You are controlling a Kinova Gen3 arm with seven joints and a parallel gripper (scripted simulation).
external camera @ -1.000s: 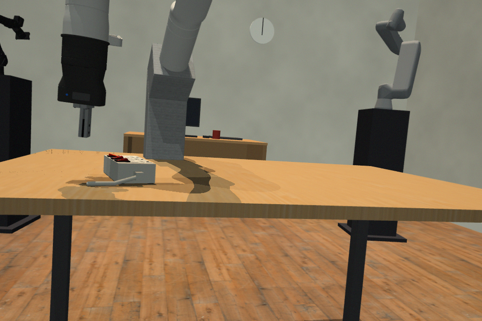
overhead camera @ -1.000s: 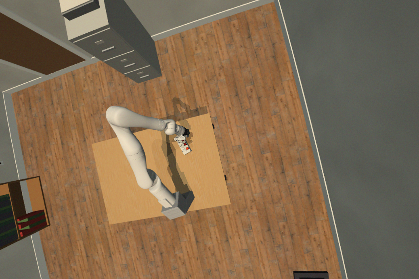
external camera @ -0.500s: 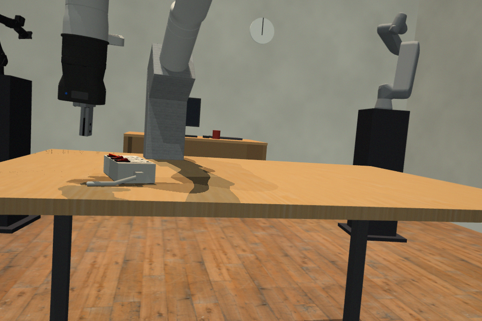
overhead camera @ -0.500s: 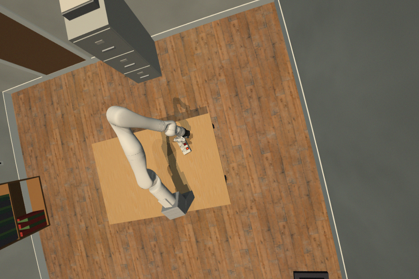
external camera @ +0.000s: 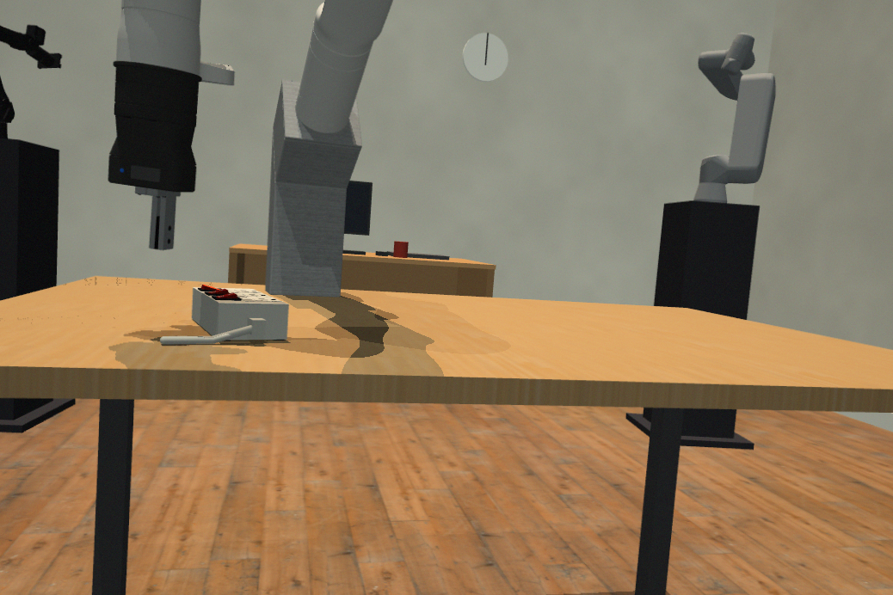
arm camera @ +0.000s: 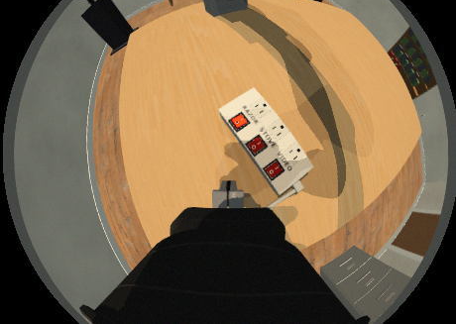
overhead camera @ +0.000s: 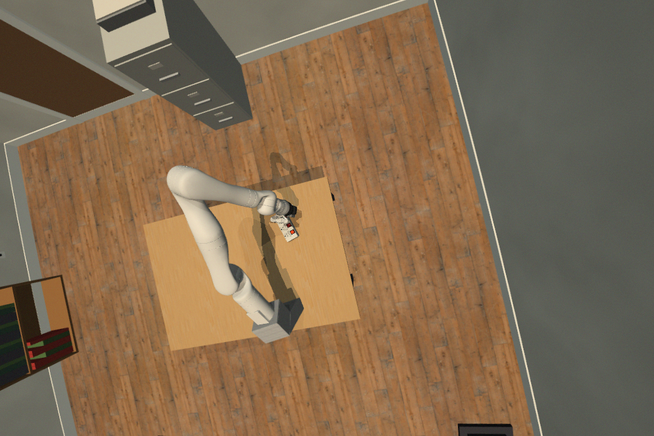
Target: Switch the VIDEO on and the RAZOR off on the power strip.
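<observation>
A white power strip [arm camera: 267, 140] lies flat on the wooden table, right way up, with three red rocker switches in a row. The farthest switch [arm camera: 239, 120] glows bright orange-red; the middle switch [arm camera: 256, 145] and the nearest switch [arm camera: 275, 169] are darker red. The labels read RAZOR, STOVE and VIDEO. The strip also shows in the top view [overhead camera: 286, 227] and in the exterior view [external camera: 239, 311], where its grey cord stub [external camera: 206, 339] points to the left. My gripper [external camera: 161, 223] is shut and empty, pointing down, well above the table and left of the strip. Its fingertips show in the wrist view [arm camera: 227, 193].
The arm's grey base block [external camera: 310, 203] stands on the table behind the strip. Another desk [external camera: 363, 269] with a red cup stands behind. Black pedestals with other arms stand at the left [external camera: 9, 210] and right [external camera: 705, 259]. A filing cabinet [overhead camera: 184, 67] stands by the wall.
</observation>
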